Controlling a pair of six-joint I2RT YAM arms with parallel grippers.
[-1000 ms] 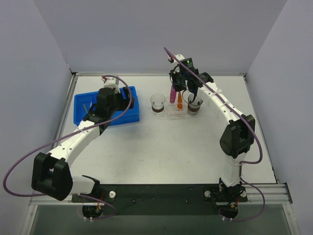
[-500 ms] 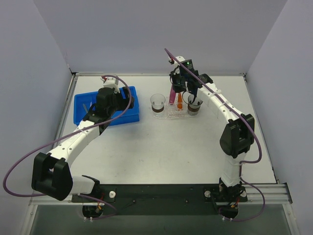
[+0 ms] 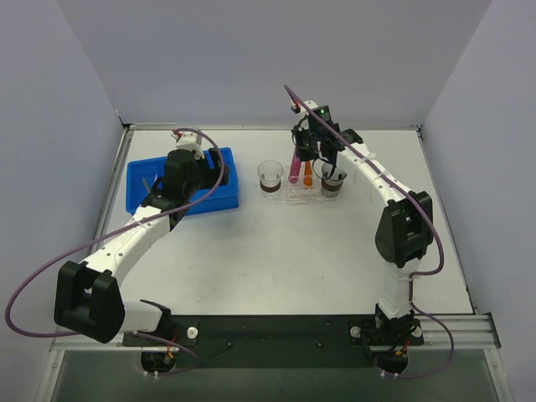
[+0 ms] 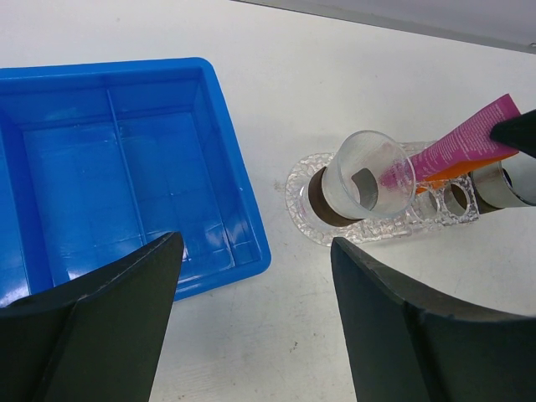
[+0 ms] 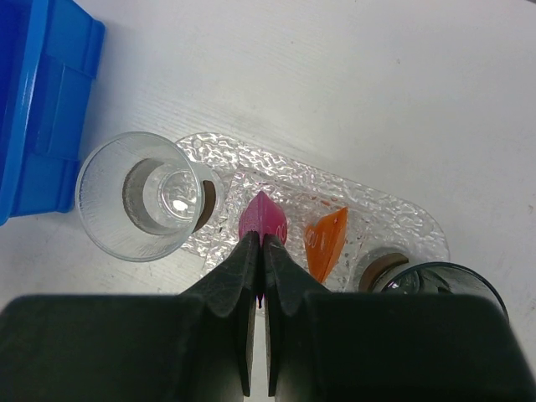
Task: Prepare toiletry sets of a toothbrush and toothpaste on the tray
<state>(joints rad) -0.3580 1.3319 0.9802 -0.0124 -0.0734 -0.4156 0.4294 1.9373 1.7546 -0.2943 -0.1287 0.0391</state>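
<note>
The clear bumpy tray [image 5: 394, 209] lies on the table with a clear cup [image 5: 142, 197] at its left end and a darker cup [image 5: 440, 289] at its right end. My right gripper [image 5: 261, 240] is shut on the crimped top of the pink toothpaste [image 5: 266, 216], which stands in a tray hole. The orange toothpaste [image 5: 325, 241] stands in the hole beside it. From above, the right gripper [image 3: 302, 152] hangs over the tray [image 3: 289, 198]. My left gripper [image 4: 255, 251] is open and holds nothing, near the blue bin's corner. A thin pale stick, the toothbrush [image 3: 148, 182], shows faintly in the bin.
The blue bin [image 4: 243, 226] sits left of the tray, its visible compartments bare in the left wrist view. The left arm reaches over the bin [image 3: 138, 180]. Grey walls close the table on three sides.
The right gripper with the pink toothpaste has moved down slightly. The left arm has not moved.
</note>
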